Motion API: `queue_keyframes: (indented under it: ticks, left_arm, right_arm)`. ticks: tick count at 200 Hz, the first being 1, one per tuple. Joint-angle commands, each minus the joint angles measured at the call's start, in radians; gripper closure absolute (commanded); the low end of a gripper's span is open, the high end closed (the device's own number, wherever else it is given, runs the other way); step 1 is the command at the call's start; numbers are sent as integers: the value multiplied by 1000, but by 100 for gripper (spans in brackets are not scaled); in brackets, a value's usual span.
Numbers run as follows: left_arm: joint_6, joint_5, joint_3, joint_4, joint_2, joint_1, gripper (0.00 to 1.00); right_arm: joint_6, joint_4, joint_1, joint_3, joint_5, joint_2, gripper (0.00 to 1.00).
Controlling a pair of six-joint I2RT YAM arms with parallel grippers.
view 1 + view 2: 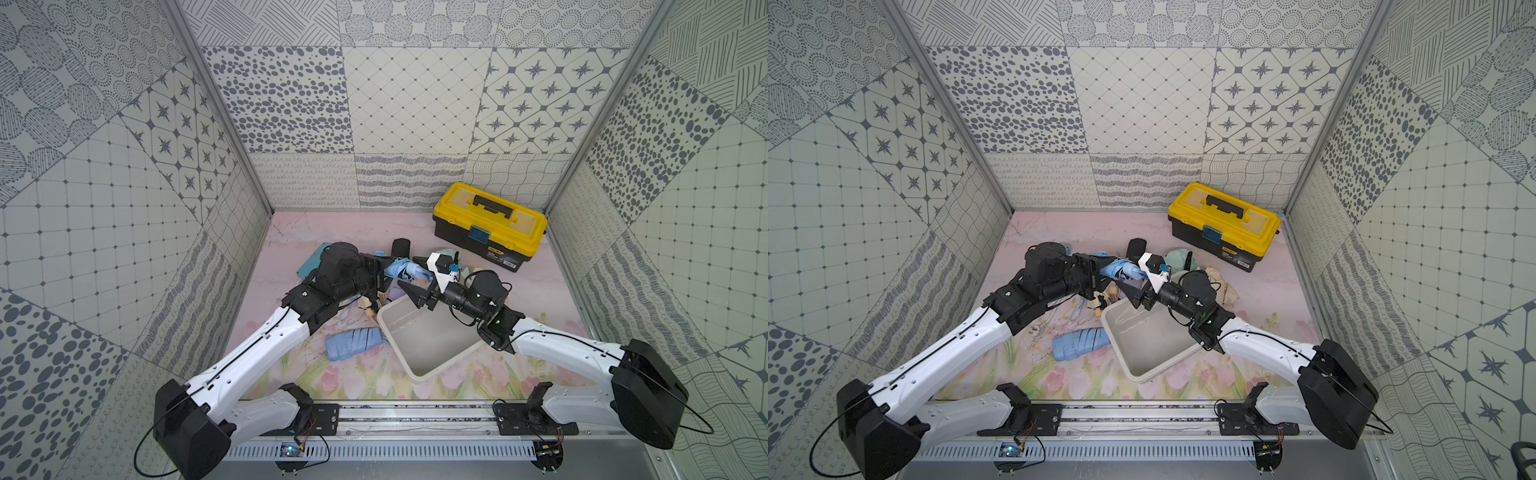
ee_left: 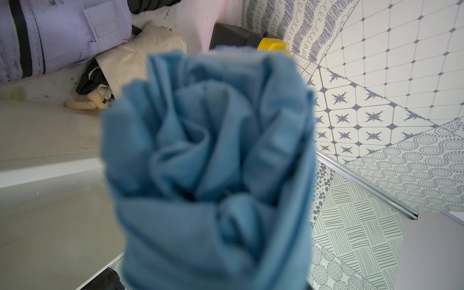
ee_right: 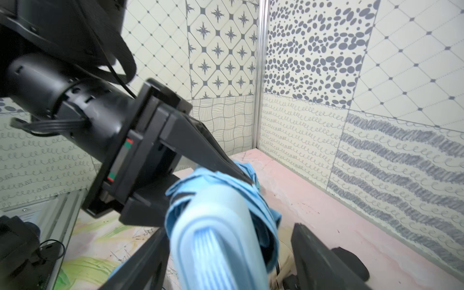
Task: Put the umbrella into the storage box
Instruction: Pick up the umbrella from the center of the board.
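A folded blue umbrella (image 1: pixel 405 269) (image 1: pixel 1125 270) hangs above the table, just beyond the far corner of the white storage box (image 1: pixel 419 378) (image 1: pixel 1140 378). My left gripper (image 1: pixel 390 272) (image 1: pixel 1106 270) is shut on its fabric end, and those blue folds (image 2: pixel 208 163) fill the left wrist view. My right gripper (image 1: pixel 413 276) (image 1: pixel 1131 276) (image 3: pixel 229 229) is open, its two fingers on either side of the pale blue handle (image 3: pixel 216 238). One finger is close against the handle; a gap shows at the other finger. The box holds nothing.
A second blue folded umbrella (image 1: pixel 353 345) (image 1: pixel 1079 343) lies on the table left of the box. Beige (image 1: pixel 1223 282) (image 2: pixel 140 55), lavender (image 2: pixel 62 32) and other folded umbrellas lie behind the box. A yellow-lidded black toolbox (image 1: pixel 490 220) (image 1: pixel 1225 220) stands at the back right.
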Motion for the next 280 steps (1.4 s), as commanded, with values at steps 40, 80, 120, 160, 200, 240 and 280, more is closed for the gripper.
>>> queue_keyframes:
  ticks: [40, 80, 120, 160, 200, 240, 280]
  left_arm:
    - [-42, -28, 41, 109, 11, -33, 67]
    - [-52, -39, 44, 99, 12, -42, 65]
    - [-50, -56, 44, 103, 3, -50, 36]
    - [-31, -92, 15, 103, -35, -52, 14]
    - [56, -135, 7, 44, -99, -53, 8]
    - [399, -253, 37, -132, -196, -51, 7]
    - [1286, -238, 131, -179, -212, -52, 9]
  right_arm:
    - [-15, 94, -19, 72, -124, 78, 45]
    - [-23, 76, -32, 81, -143, 77, 61]
    - [-7, 46, -42, 90, -171, 60, 77]
    - [54, 40, -43, 75, -142, 29, 89]
    - [137, -12, -47, 47, -25, -32, 100]
    - [230, -255, -69, 72, 75, -149, 100]
    - [278, -690, -111, 198, 6, -268, 100]
